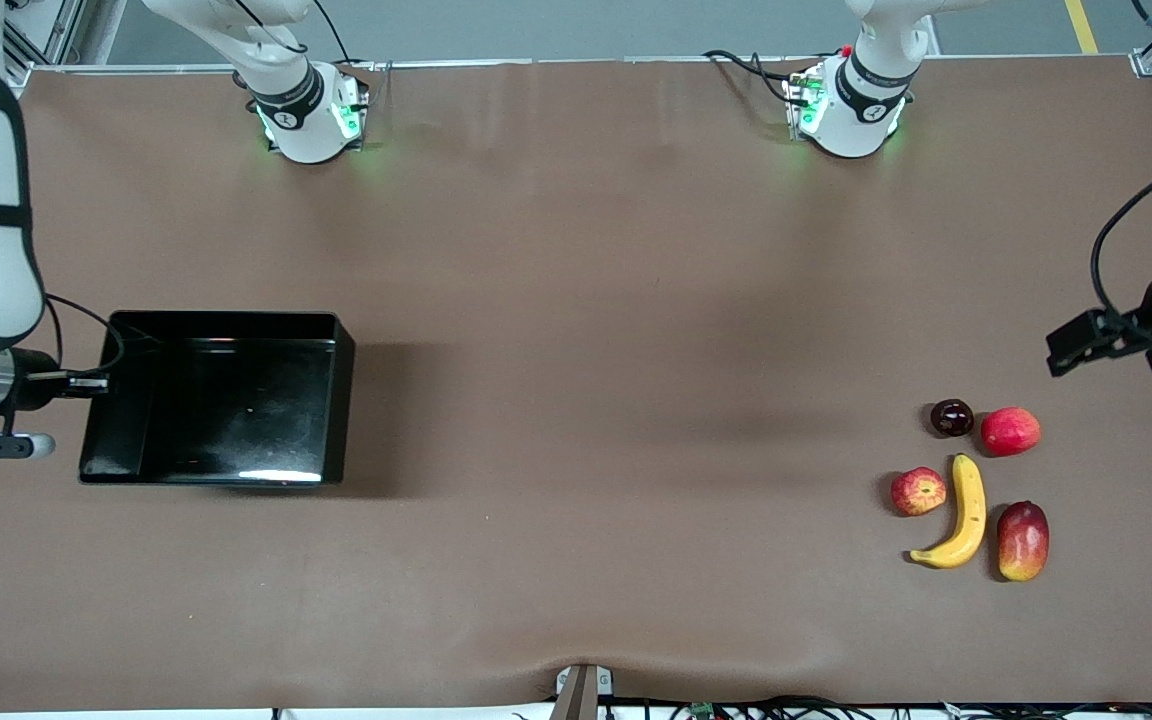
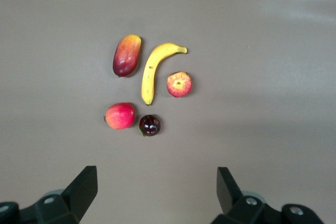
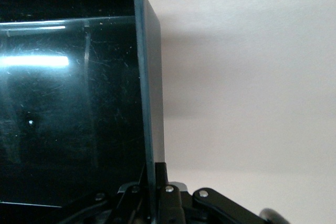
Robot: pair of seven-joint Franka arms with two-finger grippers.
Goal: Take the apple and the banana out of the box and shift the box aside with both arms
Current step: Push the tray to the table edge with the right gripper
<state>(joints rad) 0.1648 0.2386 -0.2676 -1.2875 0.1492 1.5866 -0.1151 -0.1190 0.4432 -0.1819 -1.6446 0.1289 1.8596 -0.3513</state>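
Observation:
The black box [image 1: 226, 400] lies toward the right arm's end of the table. My right gripper [image 1: 101, 381] is shut on its end wall; in the right wrist view the wall [image 3: 149, 103] runs between the fingers [image 3: 168, 192]. The banana [image 1: 966, 510] and the small red-yellow apple [image 1: 918, 491] lie side by side toward the left arm's end, also in the left wrist view: banana [image 2: 152, 69], apple [image 2: 179, 84]. My left gripper [image 1: 1071, 345] is open and empty in the air over bare cloth beside the fruit group, fingers [image 2: 79, 187] wide apart.
A mango [image 1: 1023, 540] lies beside the banana. A dark plum [image 1: 952, 417] and a round red fruit [image 1: 1010, 431] lie farther from the front camera than the banana. A brown cloth [image 1: 576, 350] covers the table.

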